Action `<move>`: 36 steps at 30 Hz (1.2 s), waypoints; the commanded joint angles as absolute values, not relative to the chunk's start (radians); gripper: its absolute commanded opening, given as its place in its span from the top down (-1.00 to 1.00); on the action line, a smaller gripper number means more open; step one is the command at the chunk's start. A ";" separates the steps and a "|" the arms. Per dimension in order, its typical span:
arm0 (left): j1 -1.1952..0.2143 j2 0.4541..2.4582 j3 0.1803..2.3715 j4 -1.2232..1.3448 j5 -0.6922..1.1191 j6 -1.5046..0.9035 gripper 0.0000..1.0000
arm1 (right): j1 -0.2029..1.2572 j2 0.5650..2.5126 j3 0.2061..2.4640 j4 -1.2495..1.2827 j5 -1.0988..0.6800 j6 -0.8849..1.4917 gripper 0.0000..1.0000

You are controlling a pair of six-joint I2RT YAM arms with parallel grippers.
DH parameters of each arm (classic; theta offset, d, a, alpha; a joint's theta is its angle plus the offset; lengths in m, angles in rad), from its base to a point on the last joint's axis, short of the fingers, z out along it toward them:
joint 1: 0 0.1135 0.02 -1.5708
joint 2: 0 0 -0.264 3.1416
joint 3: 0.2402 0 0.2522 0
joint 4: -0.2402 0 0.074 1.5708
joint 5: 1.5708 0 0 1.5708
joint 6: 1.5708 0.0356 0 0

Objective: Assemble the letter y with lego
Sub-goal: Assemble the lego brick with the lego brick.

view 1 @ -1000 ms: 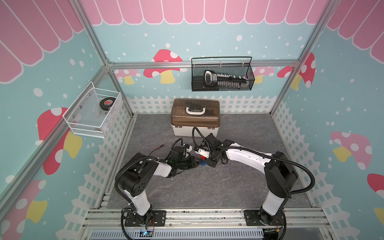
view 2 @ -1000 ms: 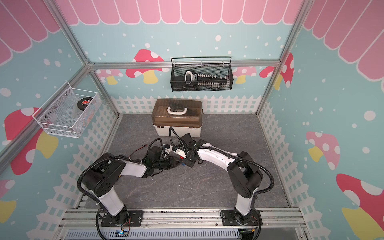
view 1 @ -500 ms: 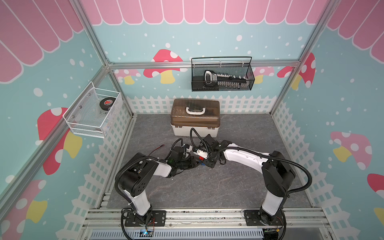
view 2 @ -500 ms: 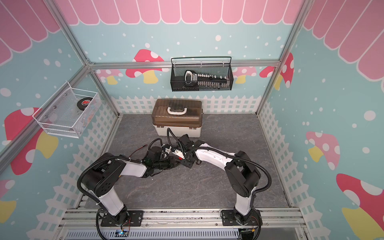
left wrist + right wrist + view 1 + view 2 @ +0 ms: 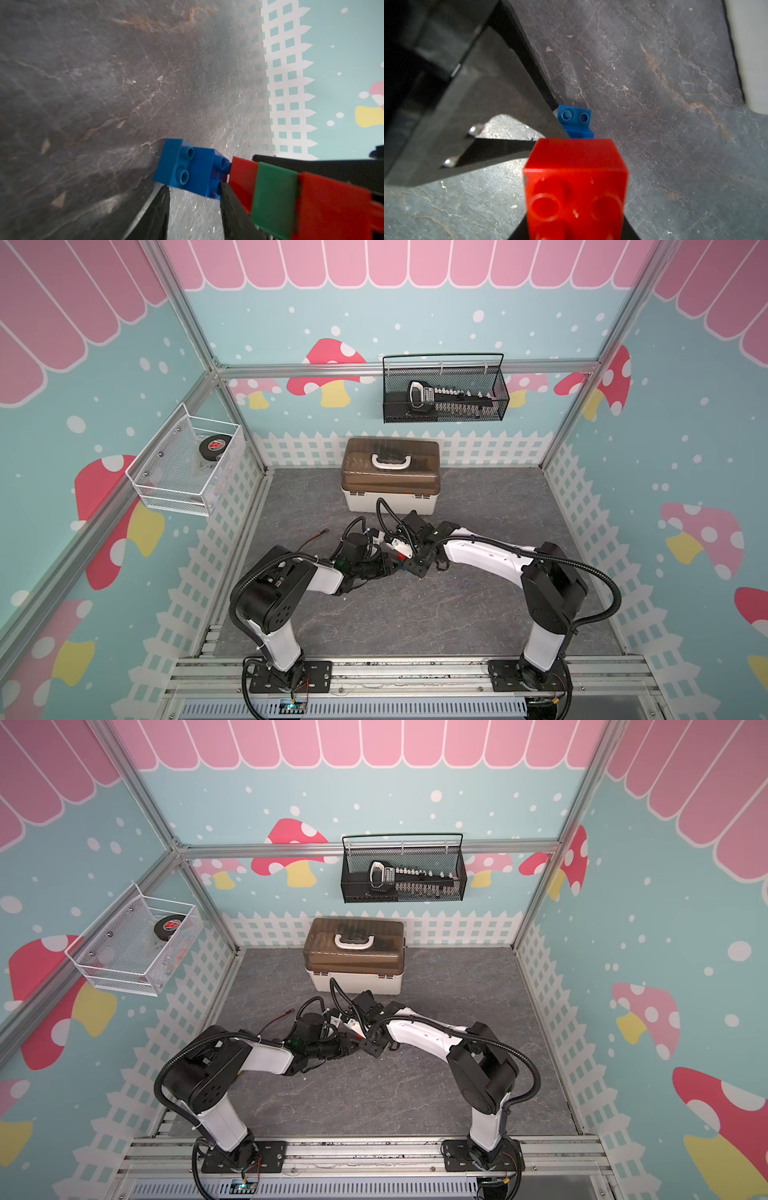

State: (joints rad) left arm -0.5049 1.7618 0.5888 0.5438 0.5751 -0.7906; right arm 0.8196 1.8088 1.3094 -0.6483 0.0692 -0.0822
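Observation:
In the left wrist view, two joined blue lego bricks (image 5: 182, 168) sit studs-out between the fingertips of my left gripper (image 5: 193, 187), which is part open just above the floor. A stack of red brick (image 5: 243, 182), dark green brick (image 5: 274, 195) and red brick (image 5: 332, 207) meets the blue studs end-on. My right gripper (image 5: 575, 228) is shut on this stack's red brick (image 5: 575, 176), with the blue brick (image 5: 575, 116) just beyond it. In both top views the left gripper (image 5: 388, 566) and right gripper (image 5: 409, 568) meet tip to tip mid-floor, hiding the bricks.
A brown-lidded toolbox (image 5: 390, 481) stands close behind the grippers. On the back wall hangs a black wire basket (image 5: 444, 393) holding a tool. A white mesh basket (image 5: 183, 464) with a black puck hangs on the left wall. A thin red-tipped wire (image 5: 316, 536) lies left of the wrists.
My right arm has edged left, keeping its gripper and the red stack up against the left gripper. The left arm has hardly moved.

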 commanded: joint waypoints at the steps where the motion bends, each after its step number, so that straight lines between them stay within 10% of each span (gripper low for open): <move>1: -0.497 1.790 0.562 0.474 0.515 -0.803 0.19 | 0.827 1.845 1.316 -0.687 0.097 -0.036 0.50; 36: -0.481 1.774 0.540 0.537 0.532 -0.858 0.19 | 0.827 1.946 1.437 -0.845 0.094 0.020 0.54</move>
State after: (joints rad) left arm -0.4976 1.7618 0.5659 0.5884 0.5724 -0.8379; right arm 0.8257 1.9026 1.4410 -0.7856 0.0864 0.0154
